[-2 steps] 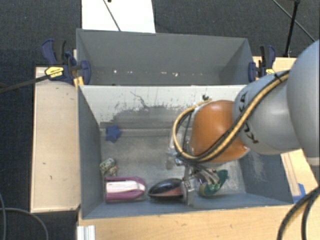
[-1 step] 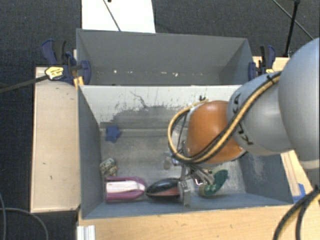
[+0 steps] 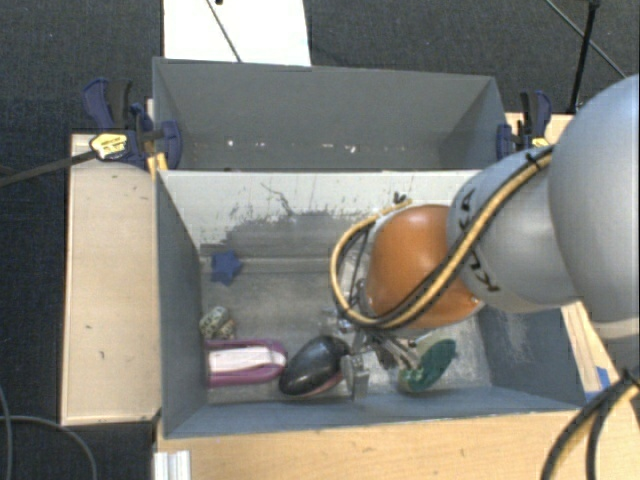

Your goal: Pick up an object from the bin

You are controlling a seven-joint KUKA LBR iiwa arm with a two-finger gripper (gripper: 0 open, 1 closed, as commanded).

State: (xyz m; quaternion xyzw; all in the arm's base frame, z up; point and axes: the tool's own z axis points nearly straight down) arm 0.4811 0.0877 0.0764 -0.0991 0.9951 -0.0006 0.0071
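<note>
The gripper [image 3: 368, 365] is right down at the floor of the bin [image 3: 180, 298], close to the front wall, tucked under the arm's orange cover [image 3: 410, 268] and its looped cables [image 3: 350, 268]. Honestly can't tell how far open it is from this angle, or whether it has hold of anything, since the metal bits down there are half hidden.

Left to right from there: furthest left and further back than the gripper there's a small blue scrap [image 3: 226, 266], sitting on its own. Nearer the front is a little speckled lump [image 3: 216, 322], and just in front of that lies a pink and white box [image 3: 243, 361], flat along the front wall. Then comes a dark glossy oval thing [image 3: 312, 366], its left end up against the box and its right end just beside the gripper, looks like touching it. On the gripper's other side, just to the right, is a green piece [image 3: 428, 364], partly under the arm.
</note>
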